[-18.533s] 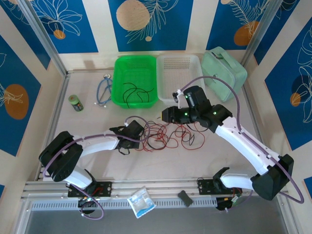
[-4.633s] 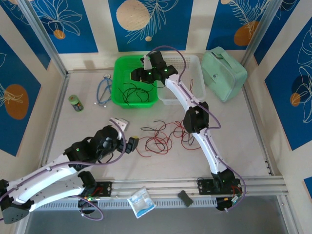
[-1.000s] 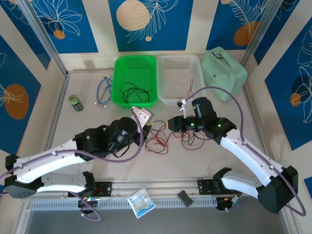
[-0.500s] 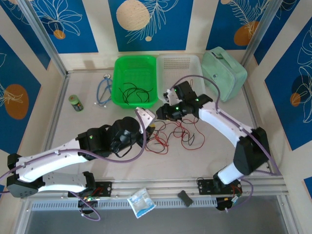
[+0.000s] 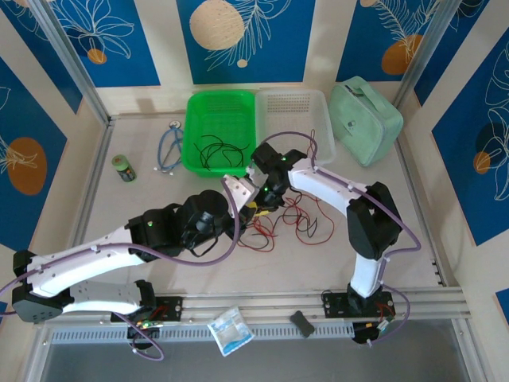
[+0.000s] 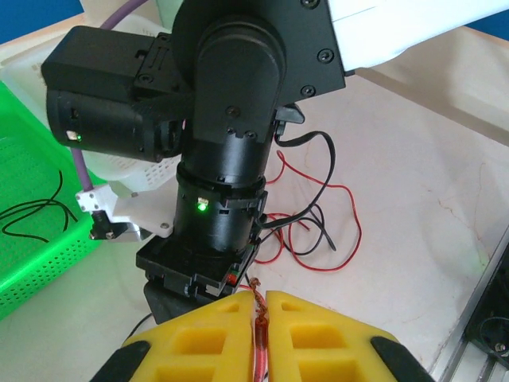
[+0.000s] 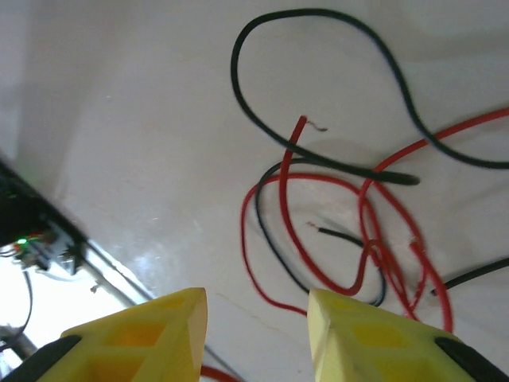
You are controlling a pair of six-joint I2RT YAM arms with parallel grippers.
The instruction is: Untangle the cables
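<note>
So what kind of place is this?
Likely a robot test cell, not a working workshop: blue leaf-printed wall panels, a silver metal mounting rail along the near edge, a green plastic mesh basket.

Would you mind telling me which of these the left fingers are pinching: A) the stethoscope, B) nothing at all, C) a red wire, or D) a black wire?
C: in the left wrist view the left fingers are shut on a red wire that runs up between their yellow pads.
</note>
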